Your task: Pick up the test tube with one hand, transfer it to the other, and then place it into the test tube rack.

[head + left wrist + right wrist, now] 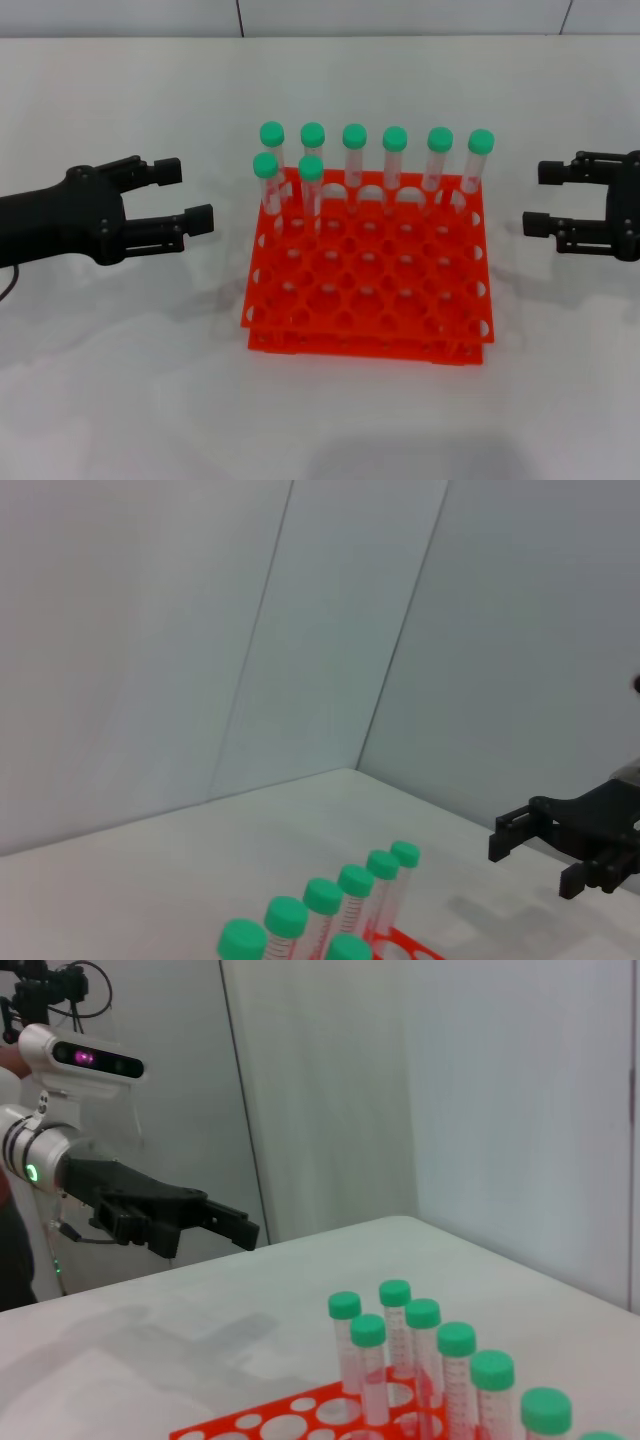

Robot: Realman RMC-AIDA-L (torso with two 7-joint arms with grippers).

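The orange-red test tube rack (pixel 362 346) stands at the table's middle. Several green-capped clear test tubes (pixel 394 160) stand upright in it: a row along the back and two (pixel 311 186) in the second row at the left. No tube is in either gripper. My left gripper (pixel 184 196) hovers left of the rack, open and empty, and also shows in the right wrist view (pixel 212 1234). My right gripper (pixel 537 198) hovers right of the rack, open and empty, and also shows in the left wrist view (pixel 532 865).
The white table (pixel 130 380) runs all around the rack, with pale walls behind it. The tube caps (pixel 323 896) and a bit of the rack (pixel 402 942) show in the left wrist view. Tubes (pixel 423 1345) and the rack top (pixel 250 1426) show in the right wrist view.
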